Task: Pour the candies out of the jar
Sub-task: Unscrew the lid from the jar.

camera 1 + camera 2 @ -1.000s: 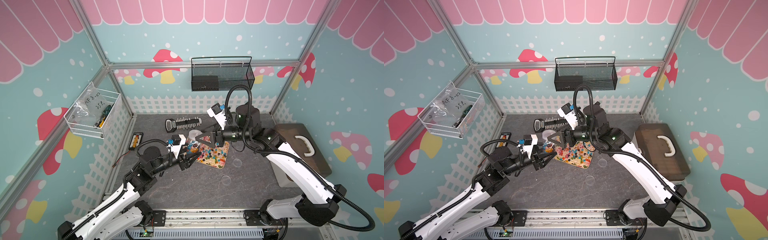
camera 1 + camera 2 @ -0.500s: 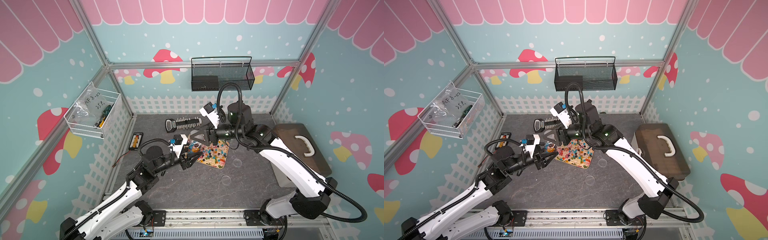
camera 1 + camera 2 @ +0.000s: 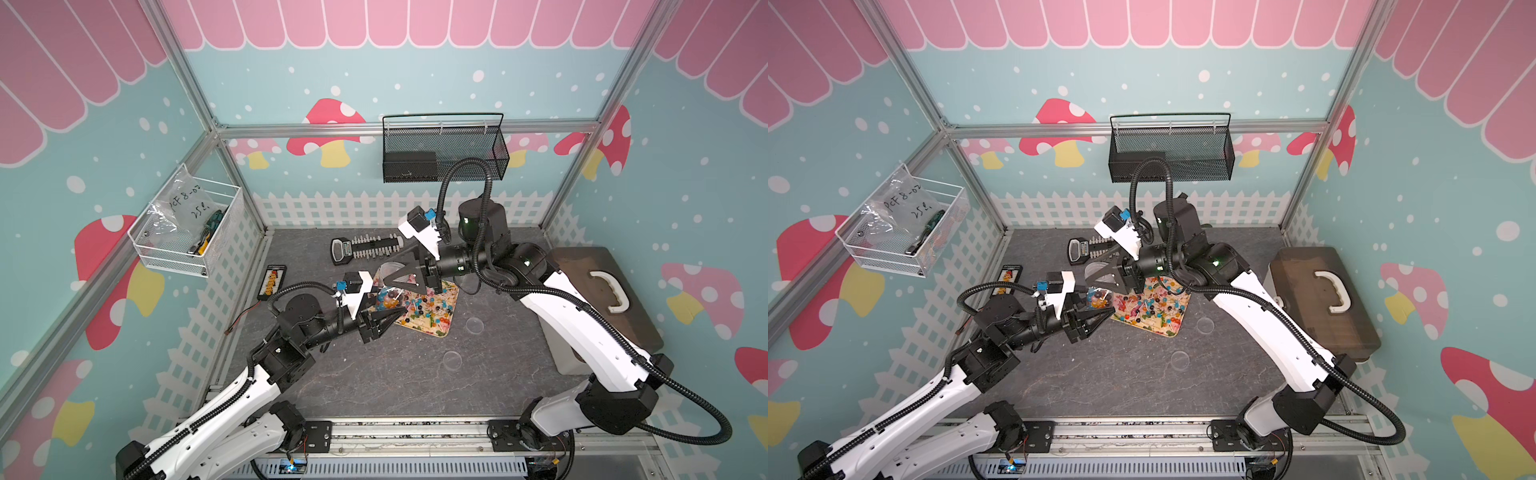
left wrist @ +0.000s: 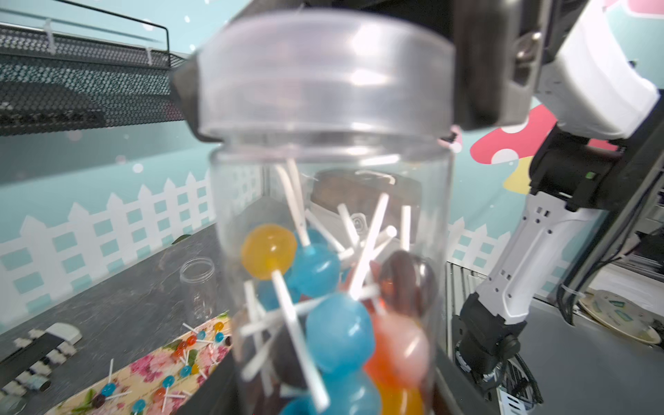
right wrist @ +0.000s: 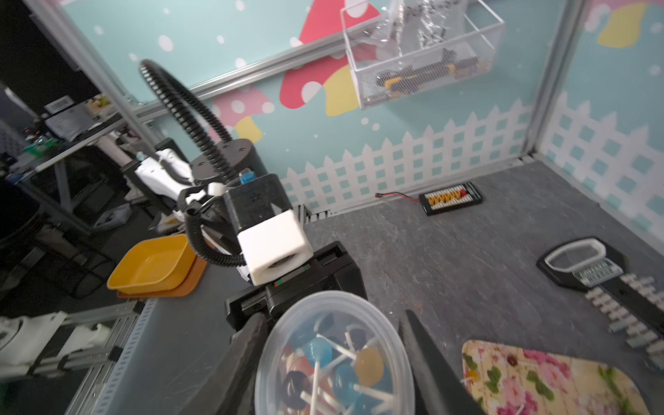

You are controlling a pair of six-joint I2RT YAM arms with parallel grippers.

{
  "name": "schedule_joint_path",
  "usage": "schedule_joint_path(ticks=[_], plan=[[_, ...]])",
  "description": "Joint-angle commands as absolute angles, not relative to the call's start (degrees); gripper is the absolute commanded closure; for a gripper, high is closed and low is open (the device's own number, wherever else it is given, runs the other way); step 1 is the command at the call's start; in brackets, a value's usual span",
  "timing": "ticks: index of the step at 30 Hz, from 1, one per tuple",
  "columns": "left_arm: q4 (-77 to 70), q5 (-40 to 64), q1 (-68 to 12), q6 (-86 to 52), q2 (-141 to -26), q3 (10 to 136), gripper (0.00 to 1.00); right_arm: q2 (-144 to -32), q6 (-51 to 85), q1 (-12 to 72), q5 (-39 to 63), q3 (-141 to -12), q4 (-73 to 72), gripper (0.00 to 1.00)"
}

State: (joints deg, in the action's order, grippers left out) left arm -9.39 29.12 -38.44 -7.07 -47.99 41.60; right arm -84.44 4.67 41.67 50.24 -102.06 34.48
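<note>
Since the earlier frame the right arm has swung leftward, and the right gripper (image 5: pixel 332 345) has narrowed and come over the jar.

The jar (image 3: pixel 384 297) is sitting left of centre in both top views, at the left edge of the floral tray (image 3: pixel 440 334). It is being held upright, and the left gripper (image 3: pixel 392 316) is clamping tight on its lower body. Its clear lid (image 4: pixel 323 79) is still on, and its candies (image 4: pixel 334 323), blue, orange and dark lollipops, are still inside. The right jaws are standing close against either side of the lid, but whether they are gripping yet cannot be told.

Judged progress: this jar is unopened, so unscrewing and pouring are outstanding. Loose lollipops (image 3: pixel 424 309) are already lying on the tray. An empty jar (image 4: pixel 197 287) is standing just beyond it.

Two clear discs (image 3: pixel 473 325), possibly lids, are lying to the right of the tray. A toothed black device with a display (image 3: pixel 365 249) is lying above it, and a brown case (image 3: pixel 602 291) is sitting far right. The jar and the grippers are blocking the view of the tray's back left part.
</note>
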Motion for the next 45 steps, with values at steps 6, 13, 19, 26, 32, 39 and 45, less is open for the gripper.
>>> schedule_joint_path(ticks=[6, 13, 19, 26, 32, 39, 45], plan=[[-8.96, 33.58, -38.32, -10.24, -47.73, 43.90, 0.42, -83.22, -6.16, 41.33, 64.74, -103.84, 31.73, 0.60], [-8.73, 32.66, -38.32, -9.58, -47.55, 43.77, 0.42, -81.79, -4.50, 41.33, 60.50, -102.14, 32.26, 0.43], [-8.06, 30.81, -38.36, -8.74, -47.11, 43.13, 0.41, -79.59, 0.27, 41.30, 54.50, -100.09, 30.82, 0.14], [-6.68, 27.10, -38.35, -6.45, -46.36, 42.63, 0.41, -72.07, 20.43, 41.32, 48.68, -88.07, 11.73, 0.13], [-6.69, 24.55, -38.32, -5.36, -46.59, 42.51, 0.41, -69.64, 24.93, 41.40, 38.42, -86.75, 16.11, 0.15], [-7.12, 23.58, -38.32, -4.88, -47.52, 41.92, 0.41, -68.59, 27.96, 41.40, 32.45, -84.16, 16.89, 0.17], [-5.99, 22.87, -38.32, -3.91, -48.05, 42.19, 0.41, -69.08, 30.93, 41.96, 31.30, -83.50, 16.58, 0.20]])
